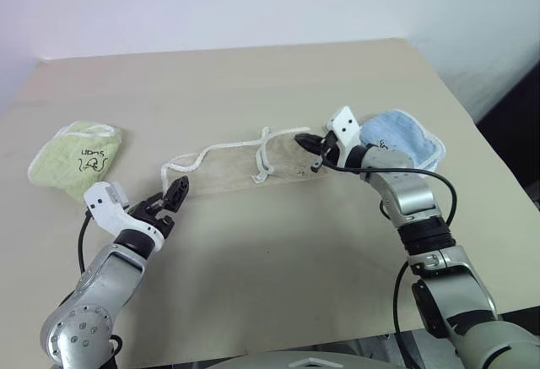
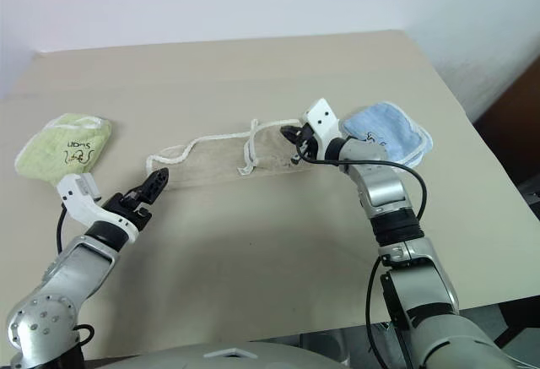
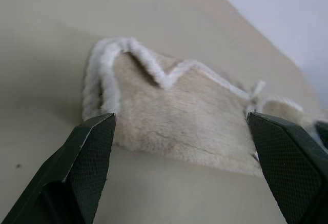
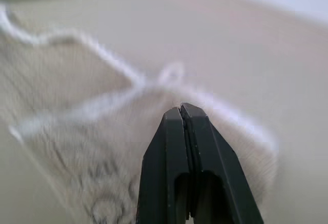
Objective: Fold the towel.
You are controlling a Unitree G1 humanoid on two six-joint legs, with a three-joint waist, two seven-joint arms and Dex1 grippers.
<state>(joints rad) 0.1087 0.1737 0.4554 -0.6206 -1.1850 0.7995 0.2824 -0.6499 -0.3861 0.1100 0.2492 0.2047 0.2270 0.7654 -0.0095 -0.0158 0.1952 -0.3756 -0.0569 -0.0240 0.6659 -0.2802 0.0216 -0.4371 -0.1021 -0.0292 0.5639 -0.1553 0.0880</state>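
left gripper (image 1: 173, 195): fingers wide, facing towel (image 1: 240, 165) end | right gripper (image 1: 309, 151): fingers pressed together at towel's 3 o'clock end, hold unclear | advice: pinch both trimmed corners before lifting

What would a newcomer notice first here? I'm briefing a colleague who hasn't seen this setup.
The beige towel lying in a long strip across the middle of the table, with the left gripper open at one end and the right gripper shut over the other. A green cloth and a blue cloth flank it.
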